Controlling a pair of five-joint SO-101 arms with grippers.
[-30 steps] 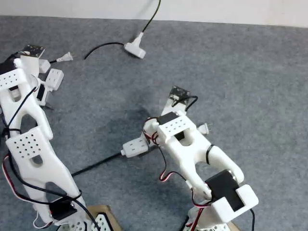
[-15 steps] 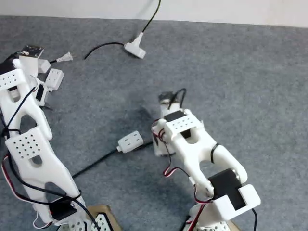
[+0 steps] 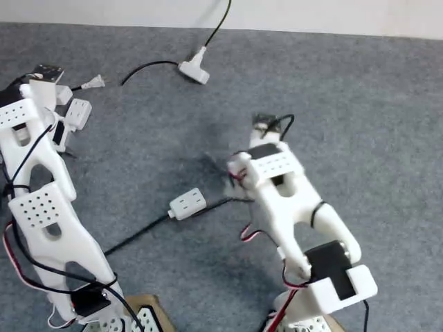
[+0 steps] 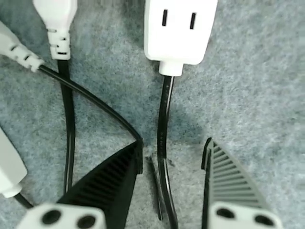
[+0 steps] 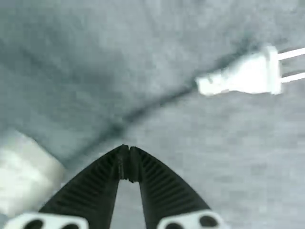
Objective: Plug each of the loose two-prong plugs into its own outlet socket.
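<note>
- The left gripper (image 4: 172, 145) is over at the far left of the table. Its jaws are released and spread wide, with one ribbed black finger on either side of a black cord (image 4: 162, 114) and neither pinching it.
- That cord leads straight into the far-left socket (image 4: 180, 31), a white block lying flat with its two slots facing up, just beyond the fingertips.
- A small plug (image 3: 93, 84) lies loose a little farther off than that socket, not inserted in anything.
- The right gripper (image 5: 128, 160) is out in the middle of the grey carpet (image 3: 374, 104). Its jaws are clenched tip to tip with nothing between them.
- Ahead of it lies a loose plug (image 5: 243, 76), white, with both prongs bare. Its dark lead passes just past the closed fingertips without touching them.
- The middle socket (image 3: 187, 204) rests on the carpet just left of the right arm. It is apart from that arm, and its lead trails off to the near left.
- A far socket (image 3: 194, 69) lies near the far edge, with black cord running away from it.
</note>
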